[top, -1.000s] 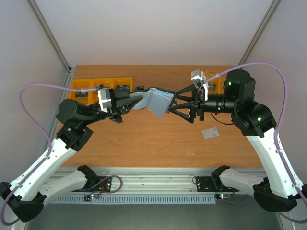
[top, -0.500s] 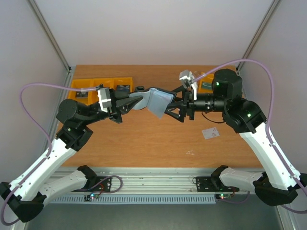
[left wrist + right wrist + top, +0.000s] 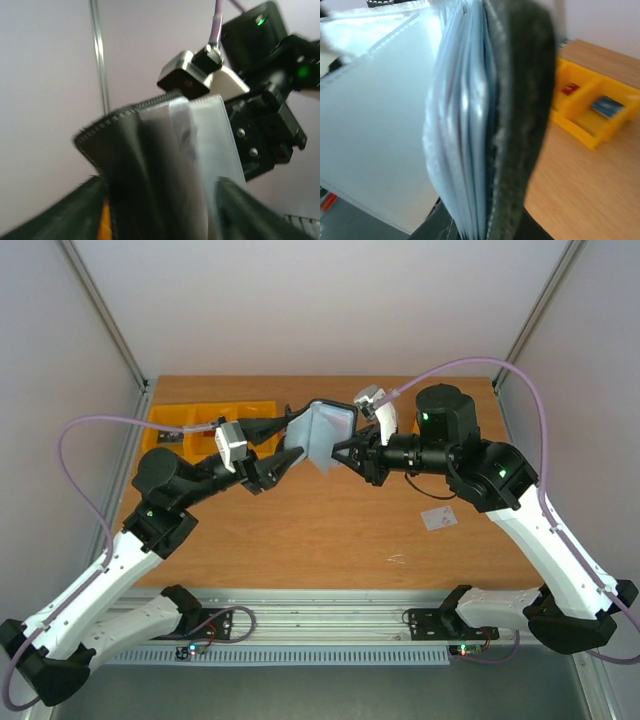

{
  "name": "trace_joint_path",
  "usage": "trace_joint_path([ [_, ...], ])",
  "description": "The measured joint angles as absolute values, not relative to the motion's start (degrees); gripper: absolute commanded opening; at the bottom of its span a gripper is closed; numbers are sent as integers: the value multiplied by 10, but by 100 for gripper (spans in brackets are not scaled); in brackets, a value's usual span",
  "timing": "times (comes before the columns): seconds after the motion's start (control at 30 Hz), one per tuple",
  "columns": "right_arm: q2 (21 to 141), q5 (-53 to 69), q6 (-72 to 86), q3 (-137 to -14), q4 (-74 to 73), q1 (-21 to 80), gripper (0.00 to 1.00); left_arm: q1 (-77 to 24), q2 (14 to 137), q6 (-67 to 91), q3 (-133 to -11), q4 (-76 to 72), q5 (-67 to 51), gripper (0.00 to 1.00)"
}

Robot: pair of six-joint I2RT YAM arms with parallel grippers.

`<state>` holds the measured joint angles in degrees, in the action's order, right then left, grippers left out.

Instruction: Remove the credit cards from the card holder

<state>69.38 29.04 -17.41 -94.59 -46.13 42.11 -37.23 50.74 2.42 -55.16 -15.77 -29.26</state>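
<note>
Right gripper (image 3: pixel 342 447): clamped on your card holder's (image 3: pixel 325 428) edge, holder aloft.
Left gripper (image 3: pixel 295 435): jaws apart, straddling the opposite edge.
Room: holder well above table (image 3: pixel 330 530).
Whitish card (image 3: pixel 438 517): on table, well apart from right gripper.

Your left wrist view is smeared: the card holder (image 3: pixel 165 165) is a soft grey shape cropped at 6 o'clock. The left gripper (image 3: pixel 160 222) shows only as two dark blurred fingers (image 3: pixel 65 212) cut by that edge. In the right wrist view the holder stands edge-on, blurred, cropped at 12 and 6 o'clock, hiding nearly all of the right gripper (image 3: pixel 343 448). What its sleeves (image 3: pixel 375 115) hold, you cannot tell. From above, the left arm (image 3: pixel 165 485) covers part of the yellow bins (image 3: pixel 175 421). The speck (image 3: pixel 397 559) at 5 o'clock of the holder is too small to name.
</note>
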Motion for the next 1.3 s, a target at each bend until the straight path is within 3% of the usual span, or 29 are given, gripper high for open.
trace_joint_path([
  [0.03, 695, 267, -169, -947, -469, 422, 1, -373, 508, 17, -548, -151, -288, 91],
  [0.07, 695, 243, -164, -949, -476, 423, 1, -373, 508, 9, -544, -143, -283, 98],
  [0.4, 756, -19, -129, -1028, -556, 522, 1, -373, 528, -24, -534, -100, -250, 99],
  [0.6, 795, -76, -132, -1068, -588, 551, 1, -374, 538, -30, -534, -90, -240, 99],
  [0.67, 799, -75, -138, -1071, -591, 554, 1, -375, 539, -30, -534, -90, -234, 98],
  [0.77, 800, -44, -155, -1074, -592, 556, 1, -377, 539, -31, -534, -92, -204, 77],
  [0.83, 797, -21, -167, -1075, -592, 559, 1, -375, 539, -33, -534, -94, -182, 70],
  [0.9, 790, -6, -182, -1072, -592, 559, 1, -369, 538, -30, -534, -96, -175, 71],
  [1.1, 743, 69, -237, -1062, -605, 555, 1, -345, 515, 22, -531, -111, -256, 91],
  [1.3, 735, 156, -291, -1097, -670, 556, 1, -329, 507, 73, -531, -122, -396, 87],
])
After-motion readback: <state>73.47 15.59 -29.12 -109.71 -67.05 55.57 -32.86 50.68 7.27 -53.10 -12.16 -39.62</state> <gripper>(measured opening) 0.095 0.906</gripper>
